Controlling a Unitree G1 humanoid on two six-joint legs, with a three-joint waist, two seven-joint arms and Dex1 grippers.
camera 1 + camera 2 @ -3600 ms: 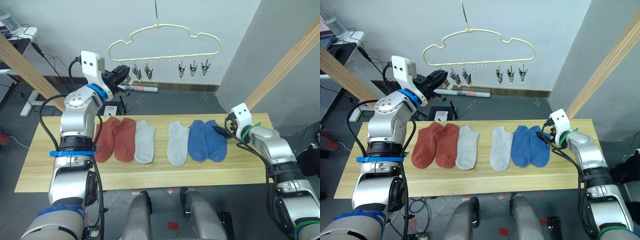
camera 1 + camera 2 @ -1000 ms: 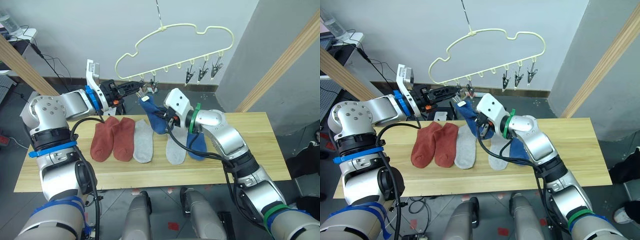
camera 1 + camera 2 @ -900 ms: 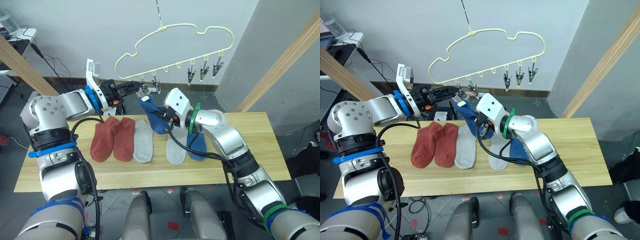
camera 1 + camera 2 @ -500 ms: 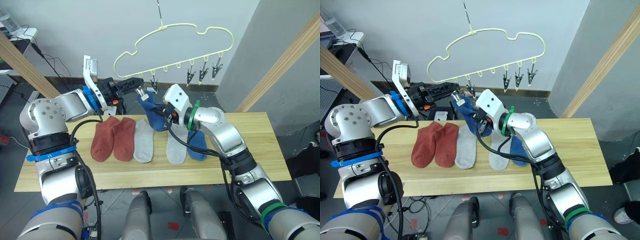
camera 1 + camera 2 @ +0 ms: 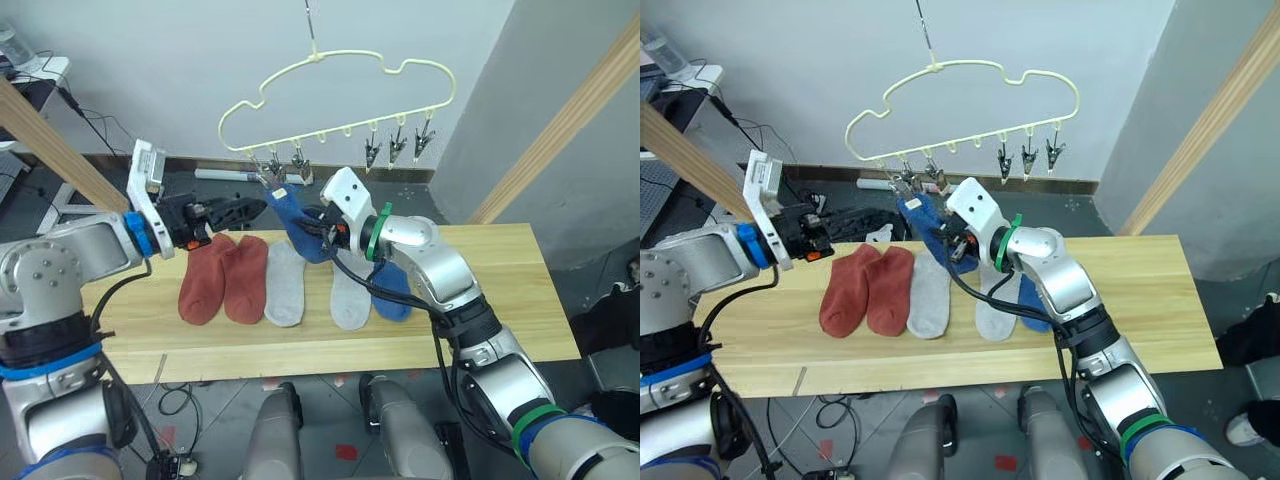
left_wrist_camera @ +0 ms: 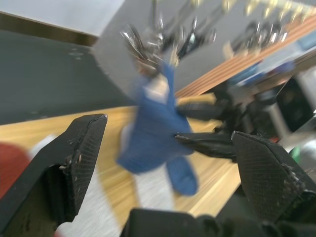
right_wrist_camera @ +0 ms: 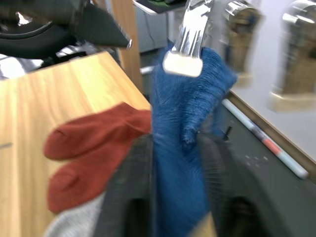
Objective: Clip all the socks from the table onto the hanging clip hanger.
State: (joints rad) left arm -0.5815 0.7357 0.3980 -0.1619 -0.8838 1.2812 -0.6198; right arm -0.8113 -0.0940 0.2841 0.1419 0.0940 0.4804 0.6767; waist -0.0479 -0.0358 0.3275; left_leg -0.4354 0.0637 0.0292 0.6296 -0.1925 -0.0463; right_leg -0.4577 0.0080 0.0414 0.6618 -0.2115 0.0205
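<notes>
The pale yellow clip hanger [image 5: 330, 88] hangs above the far edge of the table [image 5: 500, 300]. One blue sock [image 5: 297, 222] hangs from a clip [image 7: 190, 42] near the hanger's left end. My right gripper [image 5: 316, 226] is just starting to open, its fingers [image 7: 131, 192] either side of that sock. Left of the sock and apart from it, my left gripper [image 5: 248, 207] is open and empty. On the table lie two rust-red socks [image 5: 222, 285], two light grey socks [image 5: 286, 285] and one blue sock [image 5: 393, 295].
Three empty clips [image 5: 398, 147] hang at the hanger's right end. Pale wooden poles slant at the left [image 5: 50, 130] and right [image 5: 560, 120]. A thin tube [image 5: 225, 174] lies on the floor behind the table.
My left gripper has let go of the clip, opened wide and drawn back to the left. My right gripper's fingers are just starting to part around the blue sock, which now hangs from the clip.
</notes>
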